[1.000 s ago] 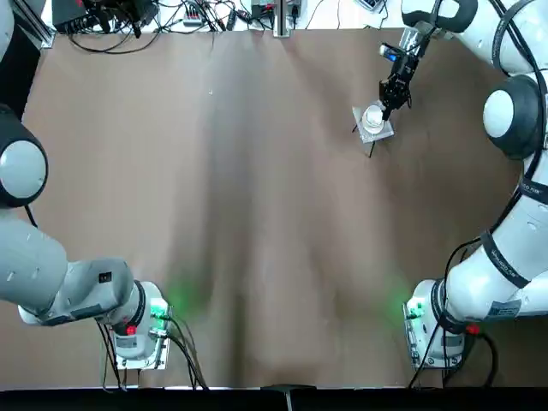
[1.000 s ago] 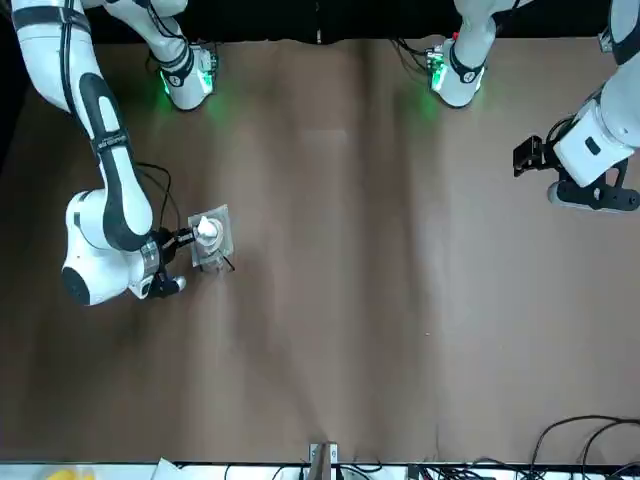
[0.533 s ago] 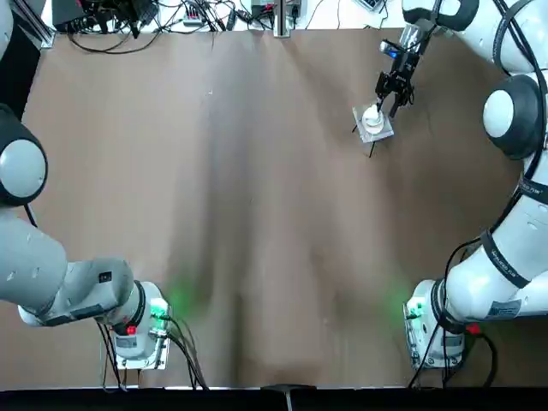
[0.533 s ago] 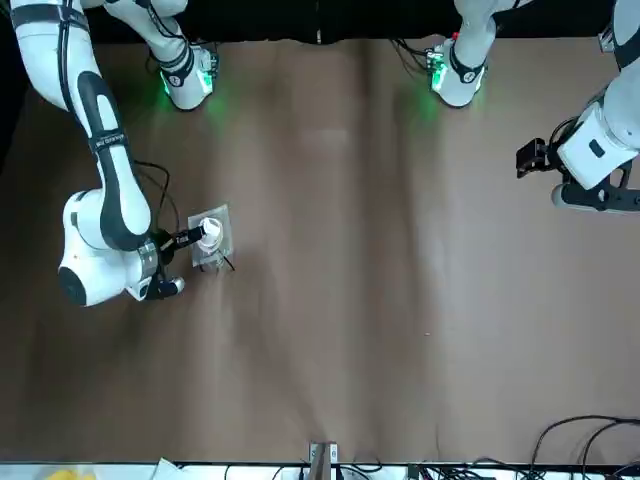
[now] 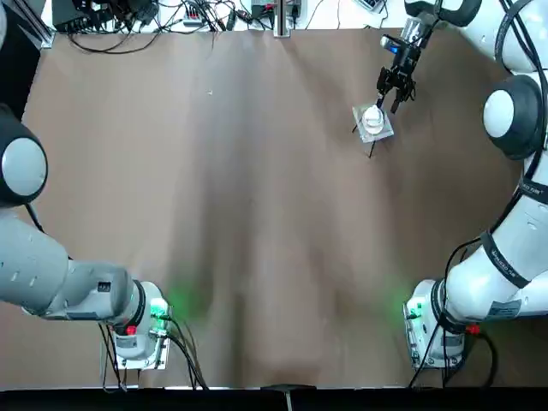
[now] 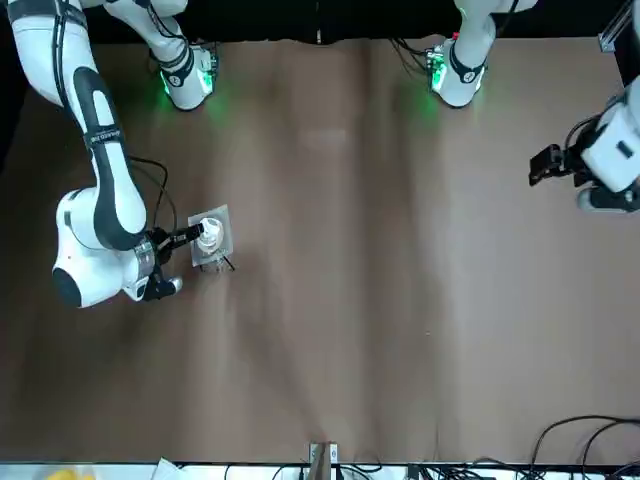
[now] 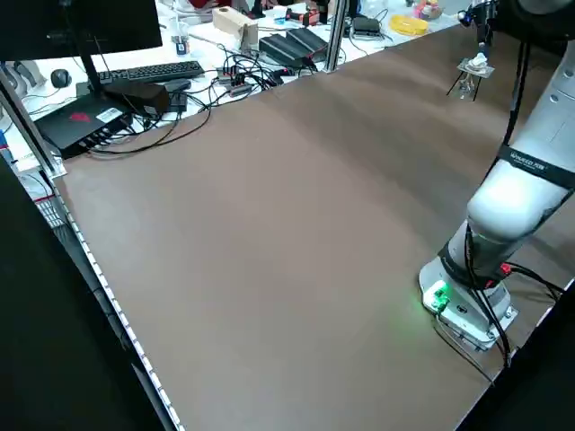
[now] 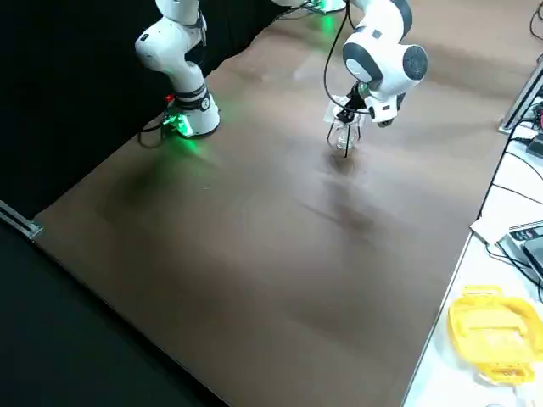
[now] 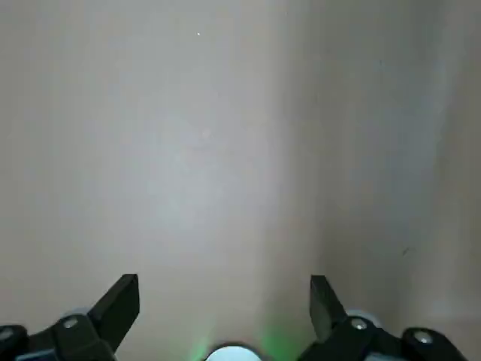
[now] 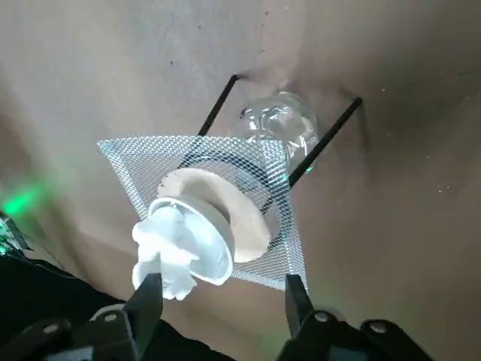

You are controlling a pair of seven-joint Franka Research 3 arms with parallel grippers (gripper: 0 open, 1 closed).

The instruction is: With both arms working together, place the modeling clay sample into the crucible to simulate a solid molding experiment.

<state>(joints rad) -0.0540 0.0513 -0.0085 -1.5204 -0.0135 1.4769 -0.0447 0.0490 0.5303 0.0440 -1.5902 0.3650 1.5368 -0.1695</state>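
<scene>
The crucible [image 10: 229,218] is a small white cup on a square mesh stand [image 10: 143,162] at the table's far right [image 5: 372,120]. The modeling clay sample [image 10: 167,256], a whitish lump, sits in the cup's mouth and sticks out over the rim. My right gripper [image 5: 393,94] hovers just beyond the cup toward the far edge; it is open, and in the wrist view [image 10: 219,297] its fingers stand either side of the lump without touching it. My left gripper [image 9: 223,301] is open over bare table at the left side, holding nothing.
A clear glass vessel [image 10: 278,120] stands under the mesh stand between its thin black legs. Cables and electronics [image 5: 171,13] line the far edge. Both arm bases [image 5: 141,330] glow green at the near edge. Brown table surface [image 5: 257,214] stretches between them.
My right gripper has opened and drawn back a little from the crucible toward the far edge, leaving the clay in the cup. The left arm has shifted outward to its side.
</scene>
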